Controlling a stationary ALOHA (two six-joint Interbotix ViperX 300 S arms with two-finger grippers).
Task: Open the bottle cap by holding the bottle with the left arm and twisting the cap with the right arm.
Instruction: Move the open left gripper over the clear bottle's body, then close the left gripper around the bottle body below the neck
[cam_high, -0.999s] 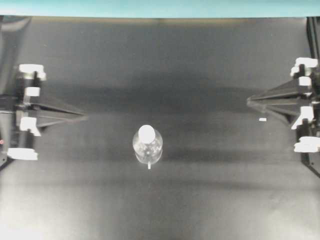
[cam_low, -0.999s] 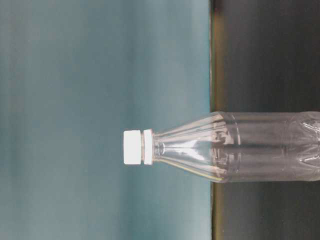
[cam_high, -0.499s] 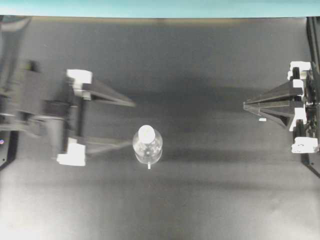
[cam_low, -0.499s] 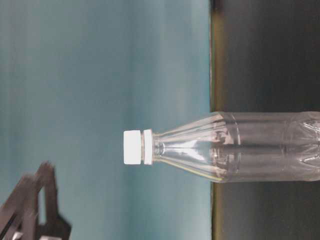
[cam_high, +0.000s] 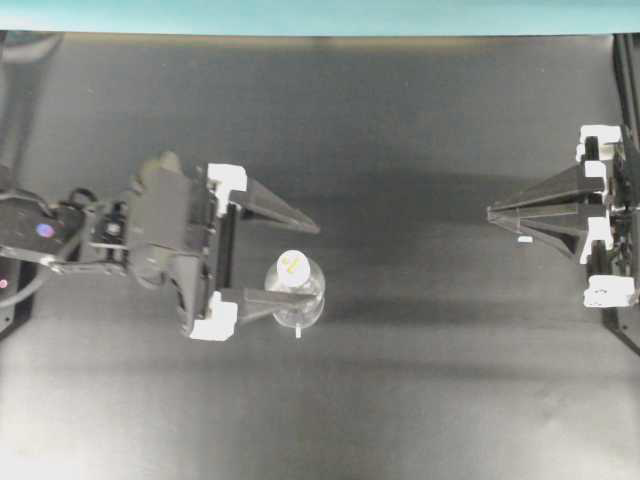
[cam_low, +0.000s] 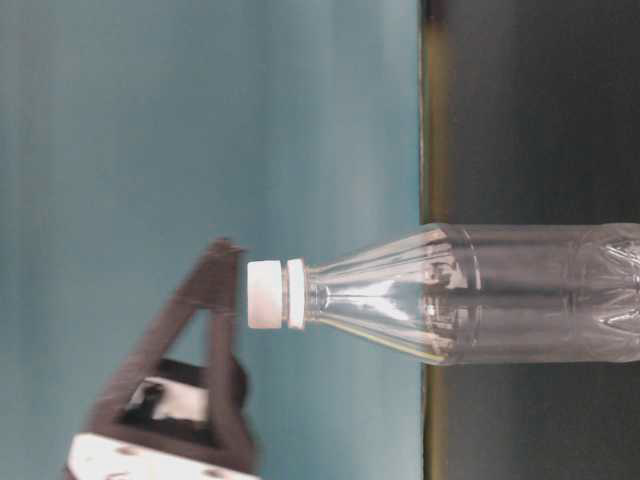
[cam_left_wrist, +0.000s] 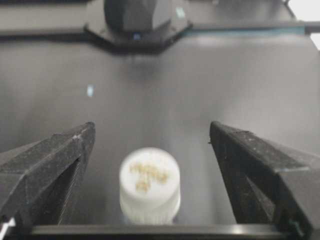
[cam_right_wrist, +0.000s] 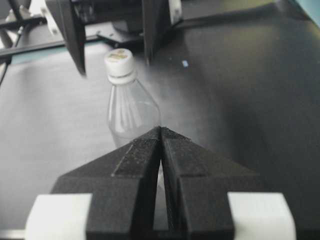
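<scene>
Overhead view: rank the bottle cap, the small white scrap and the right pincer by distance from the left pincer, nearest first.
1. The bottle cap: between the fingers of the open left pincer, near their tips.
2. The white scrap: far right on the black table, beside the other pincer's tip.
3. The right pincer, shut: its tip is about level with the scrap; too close to call.

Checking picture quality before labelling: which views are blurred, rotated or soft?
Table-level view: turned sideways, left gripper motion-blurred, bottle sharp. Left wrist view: bottle cap and fingers soft. Overhead view: sharp, pale glare at lower left.
</scene>
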